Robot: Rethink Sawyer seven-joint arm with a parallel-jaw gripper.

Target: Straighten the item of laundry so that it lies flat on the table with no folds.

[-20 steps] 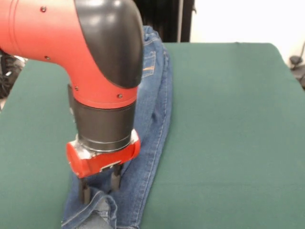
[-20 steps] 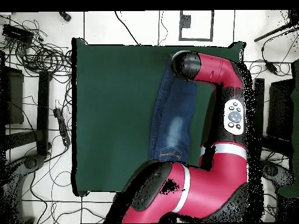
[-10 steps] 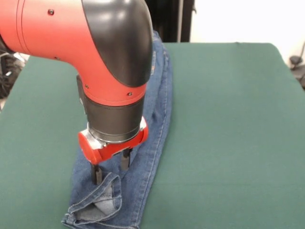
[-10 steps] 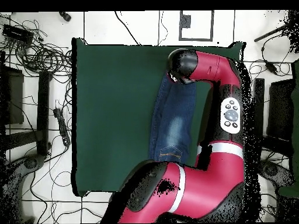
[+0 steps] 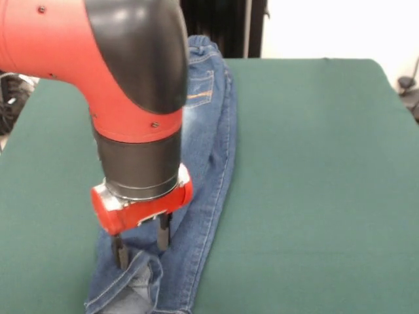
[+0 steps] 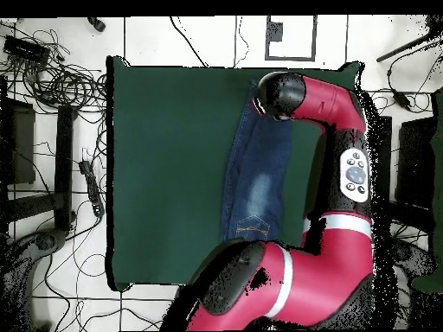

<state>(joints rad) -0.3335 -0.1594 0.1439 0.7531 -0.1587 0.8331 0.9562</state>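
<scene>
**Gripper poised over the cuff end of the jeans**

My gripper (image 5: 140,241) hangs at the cuff end of the jeans (image 5: 203,157), its two dark fingers (image 5: 163,231) pointing straight down with a clear gap between them; nothing is caught between the tips. The tips sit just above the denim, at or very near the cloth, and I cannot tell whether they touch it. Just below them, one hemmed cuff (image 5: 134,288) is turned over on itself, showing a paler inner face and a raised fold.

The jeans lie as a long narrow strip on the table (image 5: 314,170), running from the waistband (image 5: 200,44) at the far edge down to the cuffs at the near edge. The legs appear to lie one over the other, so the garment is folded lengthwise and narrow. An orange-stitched back pocket (image 5: 200,85) shows near the waistband, beside my arm (image 5: 124,78).

From overhead, the jeans (image 6: 257,177) lie lengthwise toward one side of the green table (image 6: 164,164), with a faded pale patch (image 6: 262,183) partway along and the stitched pocket (image 6: 253,226) toward the end nearest my base. My wrist (image 6: 279,93) covers the opposite end, close to the table's edge. Cables (image 6: 52,78) lie on the floor around the table.
</scene>
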